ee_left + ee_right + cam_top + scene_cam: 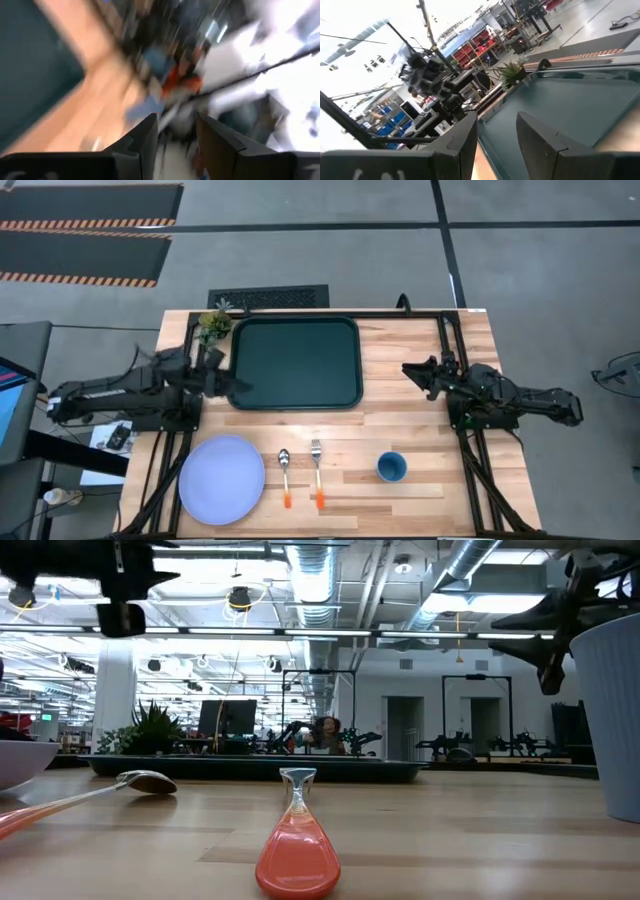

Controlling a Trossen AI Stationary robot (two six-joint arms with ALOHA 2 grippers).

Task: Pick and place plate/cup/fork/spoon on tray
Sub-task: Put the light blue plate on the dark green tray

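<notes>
Blur smears the left wrist view, so we make out little there beyond a gap between the two dark fingers. Our left tool [238,383] hovers over the tray's left edge, its fingers apart and holding nothing. Our right tool [412,371] hangs well right of the tray [296,362], fingers likewise apart and empty. We see nothing in the tray. On the desk [420,425] nearer the front lie the plate [221,479], spoon [285,476], fork [317,472] and cup [391,467], in a row.
</notes>
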